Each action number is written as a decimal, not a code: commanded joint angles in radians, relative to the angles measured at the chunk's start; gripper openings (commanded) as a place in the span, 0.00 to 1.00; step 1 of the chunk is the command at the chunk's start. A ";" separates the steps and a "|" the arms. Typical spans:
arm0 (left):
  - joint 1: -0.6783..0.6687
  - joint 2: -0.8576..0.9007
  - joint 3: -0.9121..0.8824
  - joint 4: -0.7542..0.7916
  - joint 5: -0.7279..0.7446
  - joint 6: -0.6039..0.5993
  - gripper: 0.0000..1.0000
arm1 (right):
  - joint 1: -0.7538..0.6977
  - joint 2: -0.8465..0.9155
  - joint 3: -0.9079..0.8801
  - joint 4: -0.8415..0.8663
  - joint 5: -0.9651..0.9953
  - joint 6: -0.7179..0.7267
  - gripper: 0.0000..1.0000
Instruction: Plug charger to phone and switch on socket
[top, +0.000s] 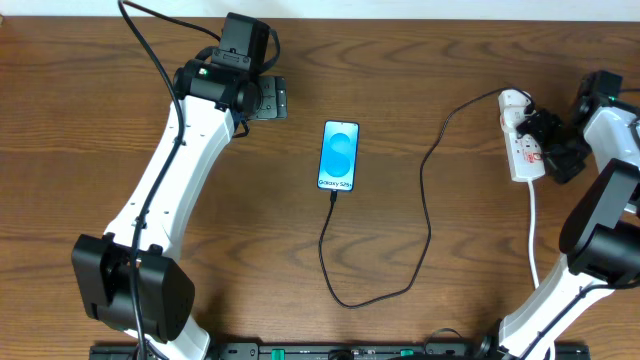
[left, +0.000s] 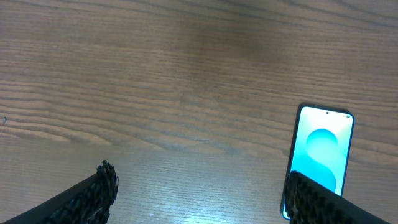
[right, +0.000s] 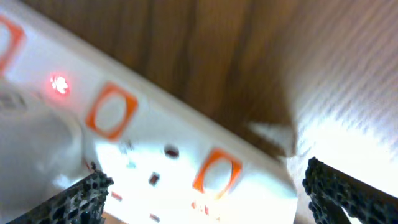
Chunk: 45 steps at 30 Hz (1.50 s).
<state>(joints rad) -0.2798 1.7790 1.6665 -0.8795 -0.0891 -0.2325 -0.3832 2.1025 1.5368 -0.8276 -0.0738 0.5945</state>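
The phone lies face up mid-table with a bright blue screen; it also shows at the right of the left wrist view. The black charger cable runs from the phone's near end in a loop to the white power strip at the right, where a white plug sits. My right gripper is open and hovers just over the strip, its fingers to either side; a small red light glows on the strip. My left gripper is open and empty over bare table, left of the phone.
The strip's white cord runs toward the front edge along my right arm. The table is brown wood.
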 joint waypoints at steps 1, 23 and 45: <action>0.000 0.007 -0.006 -0.002 -0.021 -0.005 0.87 | 0.003 -0.071 -0.019 -0.050 0.007 -0.011 0.99; 0.000 0.007 -0.006 -0.002 -0.021 -0.005 0.87 | 0.166 -0.767 -0.470 -0.010 0.090 -0.107 0.99; 0.000 0.007 -0.006 -0.002 -0.021 -0.005 0.87 | 0.390 -1.341 -0.783 0.039 0.066 -0.199 0.99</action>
<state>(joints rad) -0.2798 1.7790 1.6665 -0.8799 -0.0895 -0.2329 -0.0051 0.7593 0.7609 -0.7624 -0.0044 0.4084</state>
